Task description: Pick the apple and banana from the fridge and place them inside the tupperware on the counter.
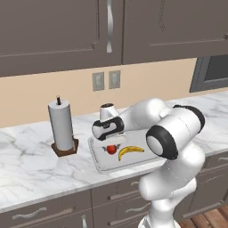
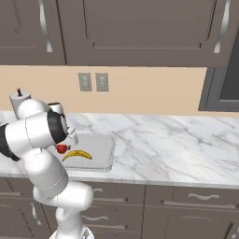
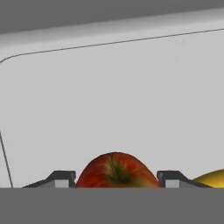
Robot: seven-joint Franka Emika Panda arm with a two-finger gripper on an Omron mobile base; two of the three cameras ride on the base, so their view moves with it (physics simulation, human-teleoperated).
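We see the white arm folded forward over the counter [image 1: 26, 164], its hand pointed down into the tupperware [image 1: 100, 162]. The gripper [image 3: 116, 177] straddles 1 apple [image 3: 116, 170]; whether its fingertips [image 3: 61, 178] press the fruit or stand just clear, we cannot tell. 1 banana [image 1: 130, 151] lies just beside the apple in the tray. 1 paper-towel roll [image 1: 61, 124] stands near the tray.

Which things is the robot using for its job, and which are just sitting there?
For the job: apple, banana, tupperware, counter.

Just sitting there: paper-towel roll, wall sockets, upper cabinets, drawers.
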